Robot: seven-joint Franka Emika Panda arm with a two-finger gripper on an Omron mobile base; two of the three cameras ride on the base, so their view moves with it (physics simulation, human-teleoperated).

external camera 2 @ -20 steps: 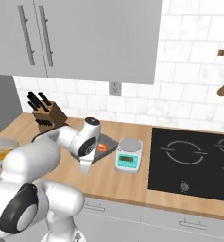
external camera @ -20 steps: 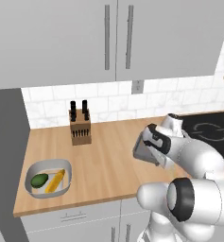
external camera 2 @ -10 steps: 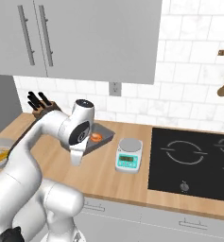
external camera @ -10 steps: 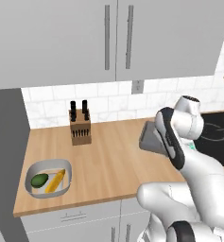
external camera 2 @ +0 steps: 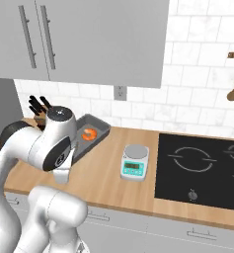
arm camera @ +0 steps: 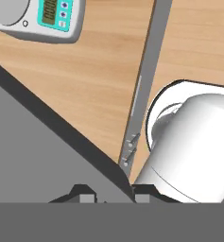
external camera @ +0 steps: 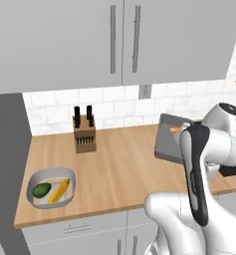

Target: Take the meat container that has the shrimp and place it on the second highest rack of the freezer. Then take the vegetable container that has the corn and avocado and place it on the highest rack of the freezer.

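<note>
The meat container (external camera: 164, 142) is a dark rectangular tray, held tilted above the wooden counter (external camera: 114, 174) with the orange shrimp (external camera 2: 89, 134) inside it. My gripper (arm camera: 114, 193) is shut on the tray's rim; its grey wall (arm camera: 33, 156) covers the left of the hand view. In both base views my own arm hides the gripper. The vegetable container (external camera: 51, 188), a pale oval bowl, sits at the counter's front left with the avocado (external camera: 41, 190) and corn (external camera: 59, 191) in it. A tall grey freezer side (external camera: 7, 149) stands at the far left; its racks are out of view.
A knife block (external camera: 84, 134) stands by the back wall. A small kitchen scale (external camera 2: 135, 161) sits beside the black cooktop (external camera 2: 202, 168). Upper cabinets (external camera: 124, 40) hang over the counter, and wooden spoons (external camera 2: 233, 89) hang at the right.
The arm has swung upright and lifted the tray with the shrimp a little higher and further left. The bowl, scale and knife block have stayed put.
</note>
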